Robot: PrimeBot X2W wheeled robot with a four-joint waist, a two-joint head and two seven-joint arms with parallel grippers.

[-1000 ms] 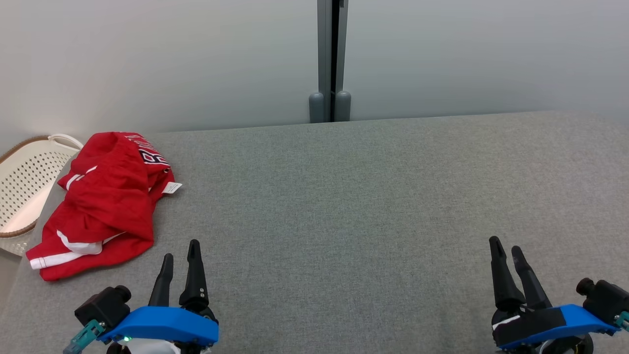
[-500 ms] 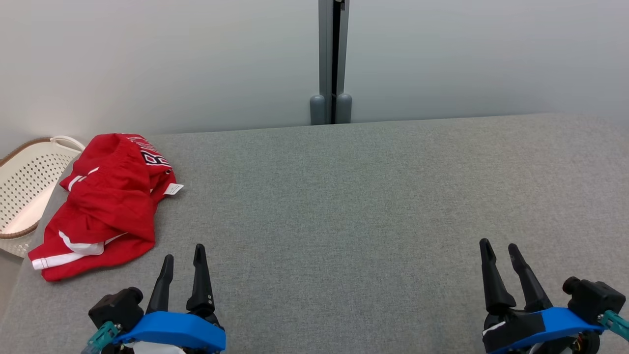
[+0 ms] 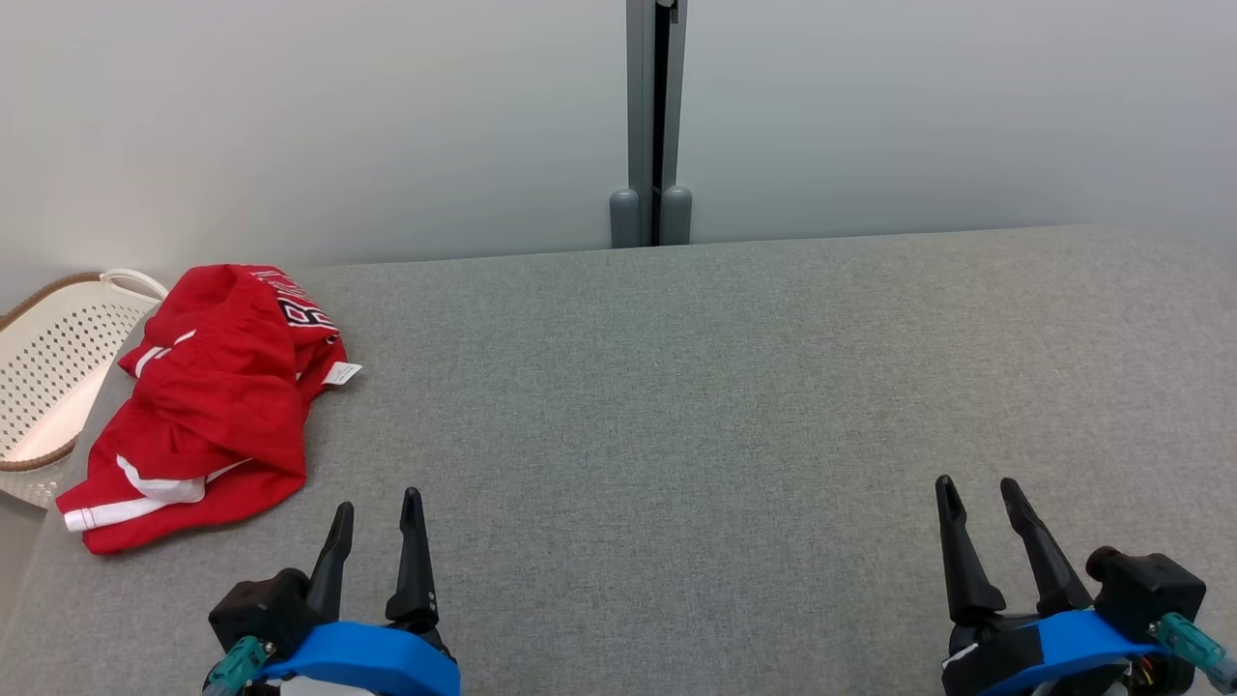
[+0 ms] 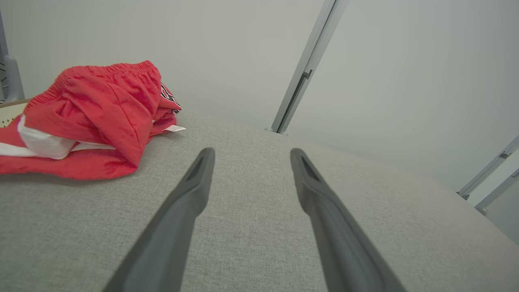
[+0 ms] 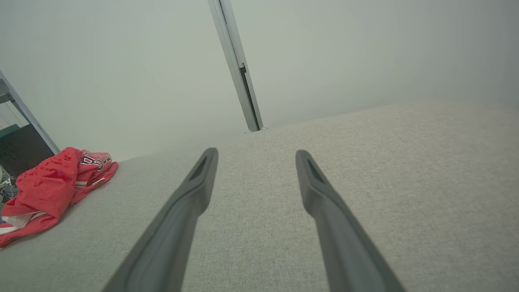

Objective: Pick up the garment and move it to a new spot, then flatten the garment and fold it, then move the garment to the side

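Grey fabric tabletop (image 3: 734,387), pale wall panels (image 3: 290,116) behind, grey metal post (image 3: 655,116) between them, white perforated basket (image 3: 48,358) at left

Left gripper (image 3: 378,501): lower left, fingers parted, pointing forward, empty.
Right gripper (image 3: 977,482): lower right, fingers parted, pointing forward, empty, well apart from the left.

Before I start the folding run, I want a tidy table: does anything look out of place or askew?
The red garment lies crumpled in a heap at the grey table's left edge, next to the white basket, its label sticking out. Nothing looks spilled or damaged.
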